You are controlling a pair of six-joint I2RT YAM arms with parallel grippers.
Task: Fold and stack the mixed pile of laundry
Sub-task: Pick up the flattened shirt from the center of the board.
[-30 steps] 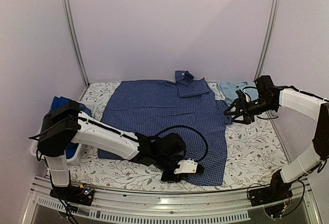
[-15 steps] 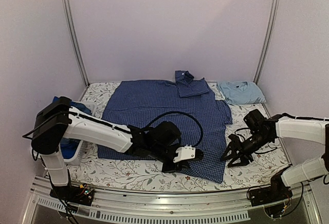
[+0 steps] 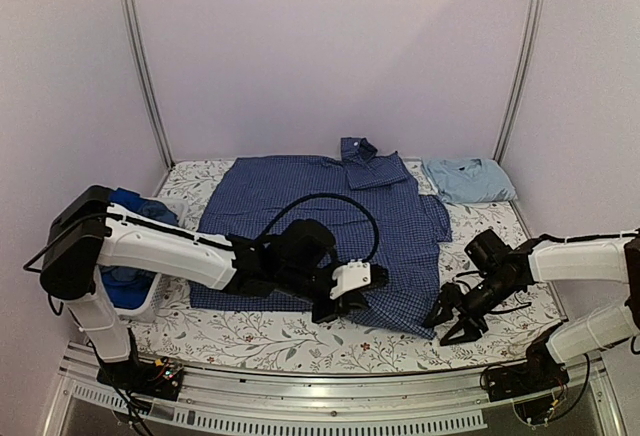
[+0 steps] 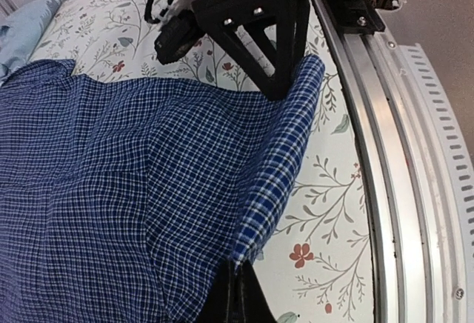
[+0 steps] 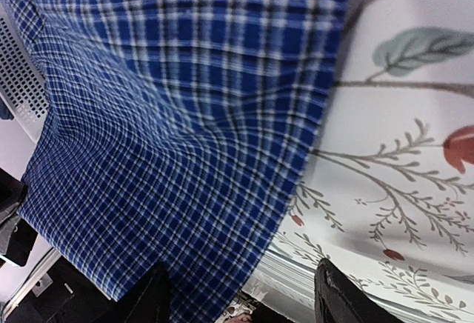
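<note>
— What lies on the floral sheet (image 3: 500,266), seen from above?
— The checked shirt (image 3: 300,206), spread mid-sheet. The left gripper (image 3: 342,306) is at its near hem, and the right gripper (image 3: 452,322) is at its near right corner.
— And the left wrist view?
— Fingers (image 4: 237,301) pinched together on the hem, which is raised off the sheet.
— The right wrist?
— Fingers (image 5: 154,297) apart, with the shirt's edge between them.

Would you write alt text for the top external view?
A dark blue checked shirt lies spread on a floral table; the left gripper has jaws shut on its near hem, the right gripper open at its near-right corner.
</note>
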